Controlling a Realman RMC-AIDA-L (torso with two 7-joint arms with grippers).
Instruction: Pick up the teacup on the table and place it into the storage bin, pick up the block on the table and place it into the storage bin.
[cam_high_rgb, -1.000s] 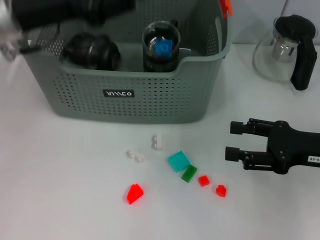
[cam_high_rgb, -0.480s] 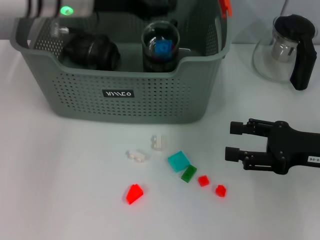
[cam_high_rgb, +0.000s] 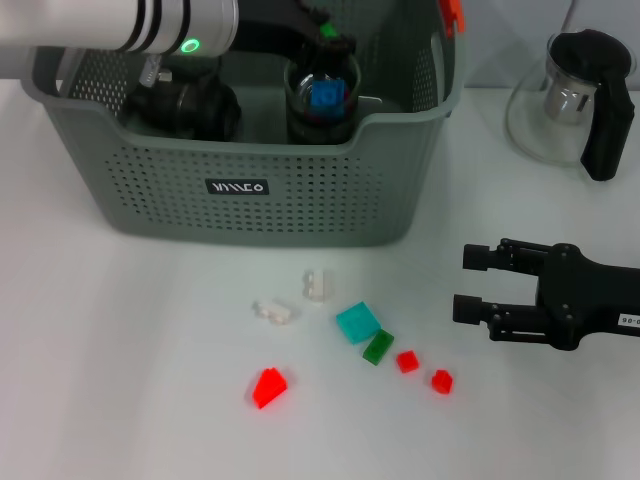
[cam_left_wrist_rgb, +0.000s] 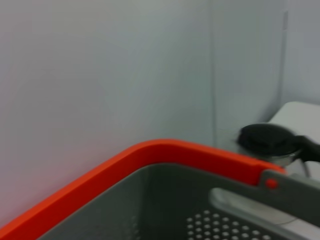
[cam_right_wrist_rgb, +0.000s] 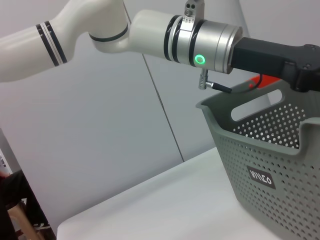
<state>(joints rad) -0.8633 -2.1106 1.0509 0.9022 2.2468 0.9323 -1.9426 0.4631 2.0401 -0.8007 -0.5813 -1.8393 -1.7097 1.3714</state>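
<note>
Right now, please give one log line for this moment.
left arm: over bin | right gripper: open, above table | blocks: on table

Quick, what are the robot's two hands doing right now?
Left hand: over the storage bin, holding a small green block.
Right hand: open, empty, beside the loose blocks.

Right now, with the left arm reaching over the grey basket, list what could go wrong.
1. The left tool sits low over the glass cup holding a blue block inside the grey perforated storage bin; pulling out carelessly could tip the cup or snag the rim.
2. The right tool hovers open above the white table near the small red blocks; sweeping in could scatter them.
3. The glass teapot with black handle stands close to the right arm's path.
</note>
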